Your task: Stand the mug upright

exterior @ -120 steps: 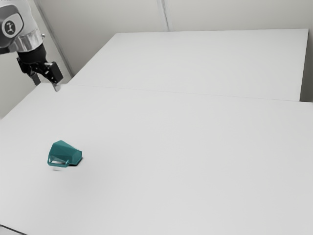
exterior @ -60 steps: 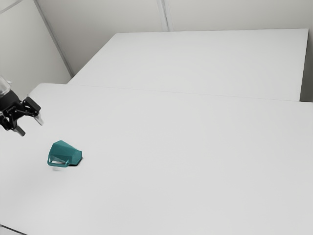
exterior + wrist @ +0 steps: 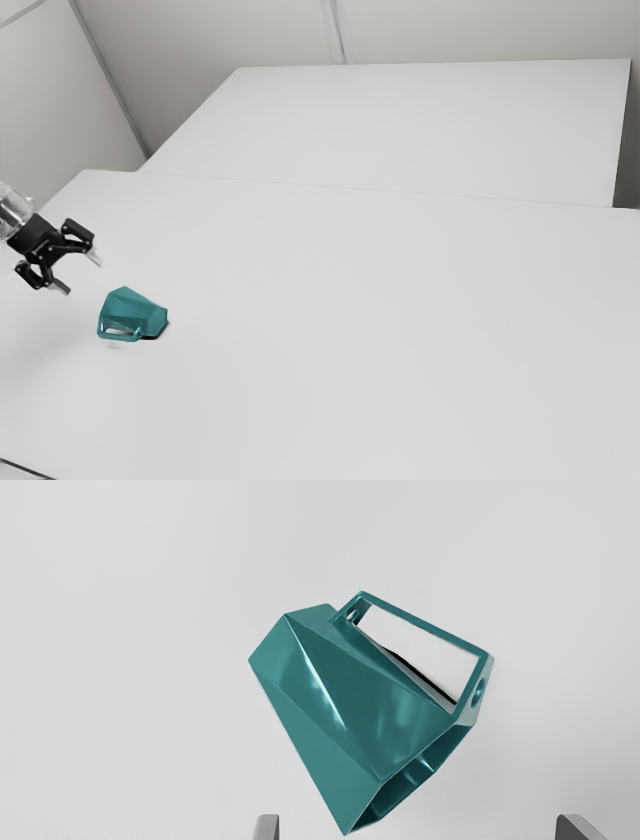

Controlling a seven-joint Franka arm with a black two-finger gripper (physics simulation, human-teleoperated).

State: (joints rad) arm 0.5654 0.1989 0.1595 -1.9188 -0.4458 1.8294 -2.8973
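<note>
At the exterior view's left edge, my gripper [image 3: 80,276] stands open above the table, up and to the left of the mug. The teal faceted mug [image 3: 136,312] lies on its side. In the wrist view the mug [image 3: 345,695] has its open mouth facing my gripper [image 3: 417,827], and its angular handle sticks out to one side. The two fingertips are wide apart, with the mug's rim near the space between them and nothing held.
The mug lies on a large white table [image 3: 380,330]. Beyond it is another white surface [image 3: 430,130], with pale walls behind. A thin dark line [image 3: 25,469] crosses the exterior view's lower left corner.
From the exterior view's upper left, my gripper has come down, first out toward the left edge, then slightly back right and closer to the mug. The mug has not moved.
</note>
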